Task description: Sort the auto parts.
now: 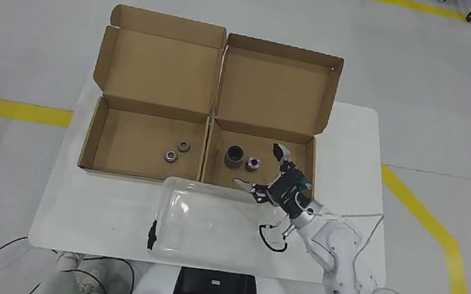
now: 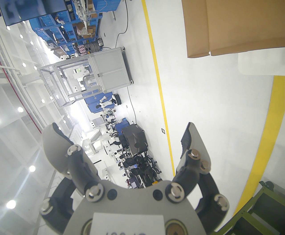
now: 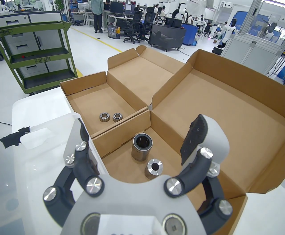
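top view: shows two bearings [image 1: 168, 153] in the left carton [image 1: 134, 128], sleeve [image 1: 234, 155] and bushing [image 1: 255, 161] in the right carton [image 1: 276, 91]; finds right end effector [image 1: 258, 167] released above it, left end effector [image 2: 120, 131] released too; seemingly near done.

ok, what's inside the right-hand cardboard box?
Two parts: a dark cylindrical sleeve standing upright and a smaller steel cap beside it. The open right end effector hangs over the box at its near edge and hides the floor beneath it.
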